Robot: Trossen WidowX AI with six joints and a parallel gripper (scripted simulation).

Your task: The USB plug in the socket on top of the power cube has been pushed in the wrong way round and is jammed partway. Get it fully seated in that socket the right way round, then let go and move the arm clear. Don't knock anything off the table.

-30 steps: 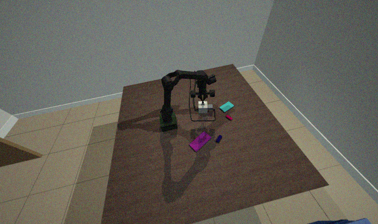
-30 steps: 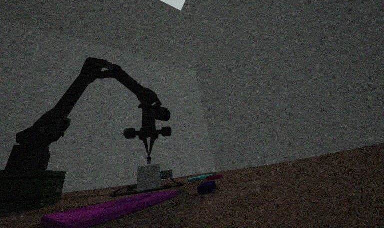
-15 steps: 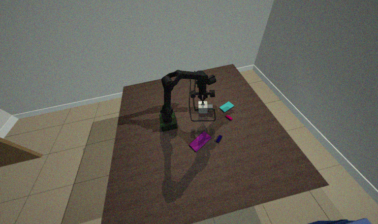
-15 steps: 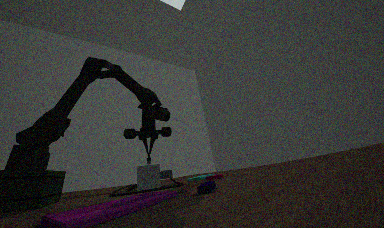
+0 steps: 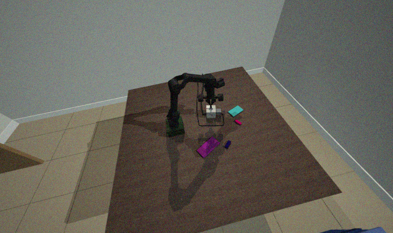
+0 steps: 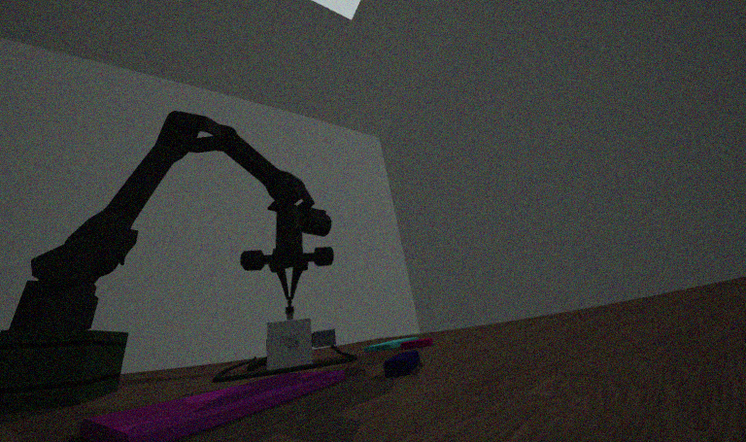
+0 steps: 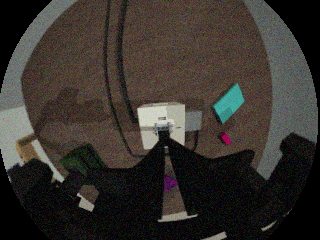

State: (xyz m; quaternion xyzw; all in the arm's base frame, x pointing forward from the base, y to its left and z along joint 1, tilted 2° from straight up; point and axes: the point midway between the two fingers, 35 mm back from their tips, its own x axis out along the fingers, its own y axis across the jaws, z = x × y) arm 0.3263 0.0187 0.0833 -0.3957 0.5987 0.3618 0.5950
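Claw (image 5: 211,105) (image 6: 288,301) (image 7: 166,142): pointing straight down, fingertips pinched on the plug (image 6: 288,310). Plug upright, directly over the top of the cube (image 5: 211,112) (image 6: 288,343) (image 7: 149,120); its metal end meets the cube's top or nearly so. Depth in the socket and which way round: too small and dark to tell.

Cube: pale, flat on the table (image 5: 255,161) (image 6: 550,382) (image 7: 185,55). Grey block (image 5: 218,111) (image 6: 323,338) (image 7: 193,121) just beside it. Black cable (image 5: 197,103) (image 6: 230,368) (image 7: 106,60) looping around on the wood.

Farther out: teal slab (image 5: 235,111) (image 6: 388,344) (image 7: 229,103), small red piece (image 5: 238,122) (image 6: 416,343) (image 7: 225,138) near it. Opposite way, purple slab (image 5: 208,147) (image 6: 214,404) (image 7: 170,183), dark blue piece (image 5: 227,144) (image 6: 402,363) close by, apart from it.

Arm (image 5: 173,103) (image 6: 148,185) arches over from a green base (image 5: 180,129) (image 6: 110,360) (image 7: 77,162).
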